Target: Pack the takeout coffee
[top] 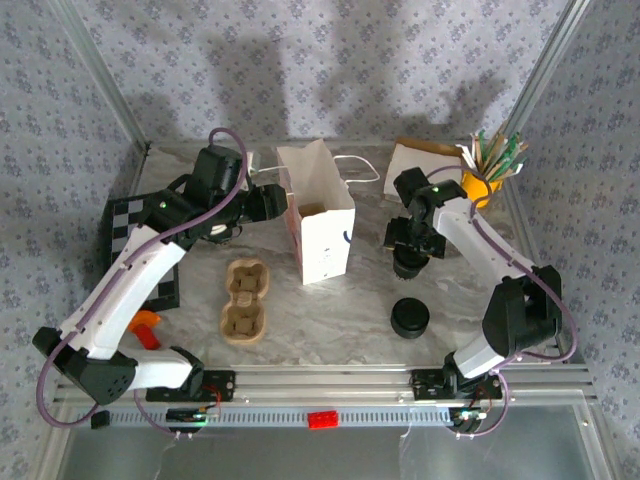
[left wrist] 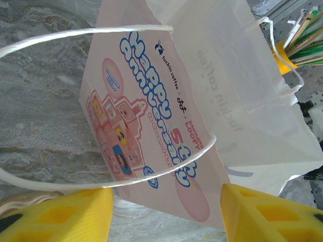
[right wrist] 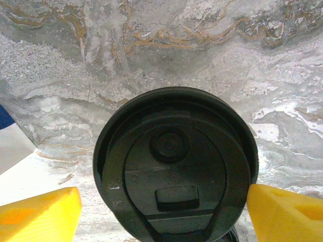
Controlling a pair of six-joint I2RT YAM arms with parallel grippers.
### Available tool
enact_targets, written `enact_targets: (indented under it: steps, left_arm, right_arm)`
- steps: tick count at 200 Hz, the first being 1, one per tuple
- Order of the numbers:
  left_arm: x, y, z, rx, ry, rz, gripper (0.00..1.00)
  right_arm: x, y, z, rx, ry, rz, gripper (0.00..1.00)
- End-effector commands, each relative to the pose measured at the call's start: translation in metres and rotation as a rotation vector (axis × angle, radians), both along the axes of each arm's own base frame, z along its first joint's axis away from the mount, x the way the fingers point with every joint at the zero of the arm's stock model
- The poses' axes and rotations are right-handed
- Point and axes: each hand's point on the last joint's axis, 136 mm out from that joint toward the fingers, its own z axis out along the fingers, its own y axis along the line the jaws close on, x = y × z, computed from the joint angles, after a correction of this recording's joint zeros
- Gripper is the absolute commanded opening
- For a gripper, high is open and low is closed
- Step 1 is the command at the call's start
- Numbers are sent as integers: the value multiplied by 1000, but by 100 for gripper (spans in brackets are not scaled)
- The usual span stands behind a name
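Lid handling during coffee packing. Black plastic lid (right wrist: 174, 166) sits at the lower centre of the right wrist view, against the marble table (right wrist: 151, 45); whether a cup stands beneath it cannot be told. Right gripper (right wrist: 162, 195) is released, its 2 yellow fingers (right wrist: 40, 214) flanking the rim: the one at the right of the frame is touching or just beside it, the one at the left stands apart. The lid is judged light, thin and springy, with a smooth, slippery rim. A gentle hold across its widest span suits it, since a hard squeeze could bow it or pop it free. Left gripper (left wrist: 166, 195) stands spread before the printed face of the white paper bag (left wrist: 237, 101), clamping nothing visible. A short dark round object (top: 410, 318) sits lower right of centre in the top view; its identity is unclear.
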Motion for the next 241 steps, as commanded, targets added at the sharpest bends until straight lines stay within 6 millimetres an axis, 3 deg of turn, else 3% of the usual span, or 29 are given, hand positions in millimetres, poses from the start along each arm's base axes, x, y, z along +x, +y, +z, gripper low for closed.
enact_targets:
  steps: [1, 104, 183, 241]
  left_arm:
    - [5, 2, 9, -2, -33, 7, 58]
    - [5, 0, 12, -19, -32, 8, 59]
    - [1, 2, 20, -31, -22, 15, 64]
    - [-13, 4, 28, -29, -26, 34, 67]
  right_arm:
    - [-2, -3, -7, -9, 26, -36, 85]
    - [-6, -11, -21, -41, 70, -13, 81]
    - [-3, -9, -8, -30, 16, 73, 65]
    - [-10, -6, 5, 5, 29, 162, 64]
